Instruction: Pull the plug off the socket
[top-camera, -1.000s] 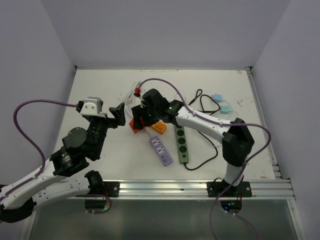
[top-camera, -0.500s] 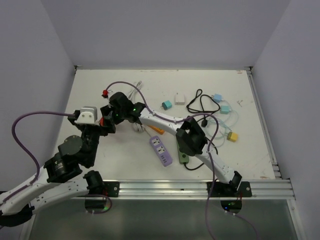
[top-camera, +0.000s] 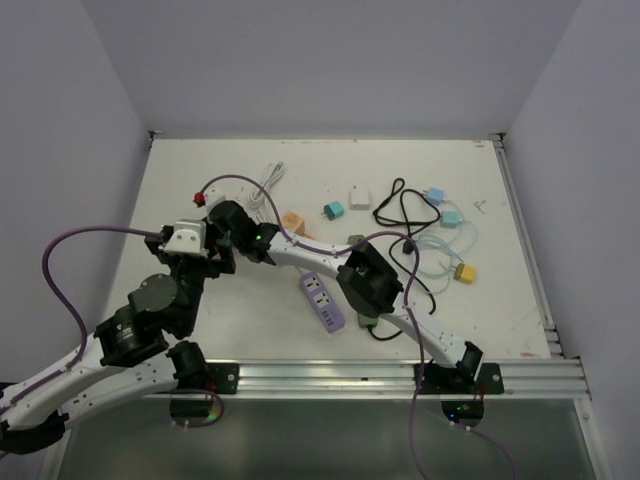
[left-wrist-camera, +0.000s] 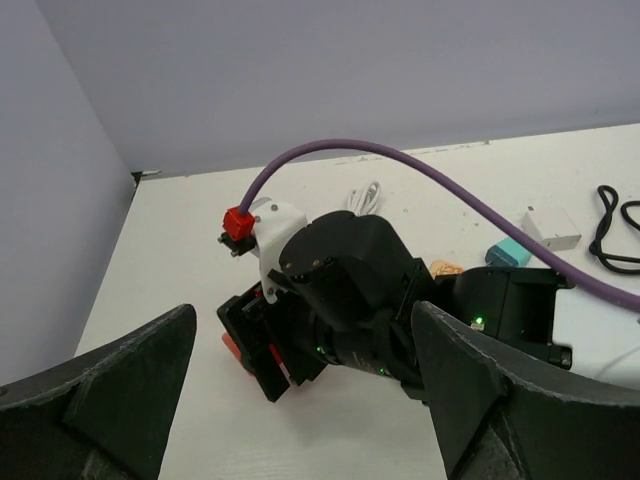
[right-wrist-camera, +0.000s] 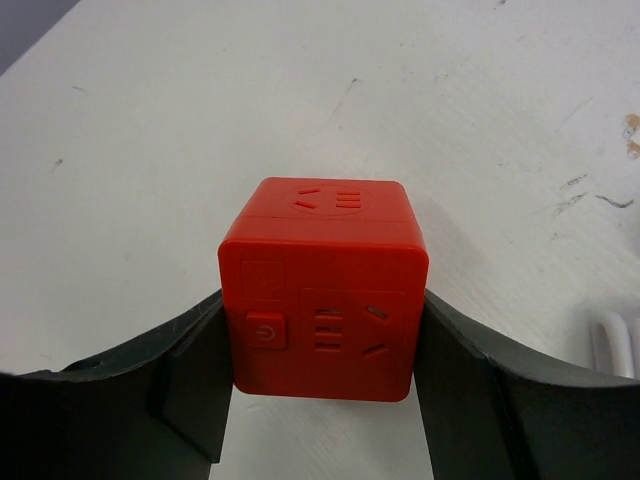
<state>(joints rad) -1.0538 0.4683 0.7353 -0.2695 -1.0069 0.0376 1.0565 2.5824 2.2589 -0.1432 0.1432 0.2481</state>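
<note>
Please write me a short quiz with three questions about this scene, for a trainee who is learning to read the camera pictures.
1. True or false: the right gripper is clamped on the red cube socket.
2. Choose one: the left gripper is A) open and holding nothing, B) shut on a cable, C) out of view.
3. Which view shows the cube's power button?

Key: 1 true; 2 A; 3 the right wrist view.
</note>
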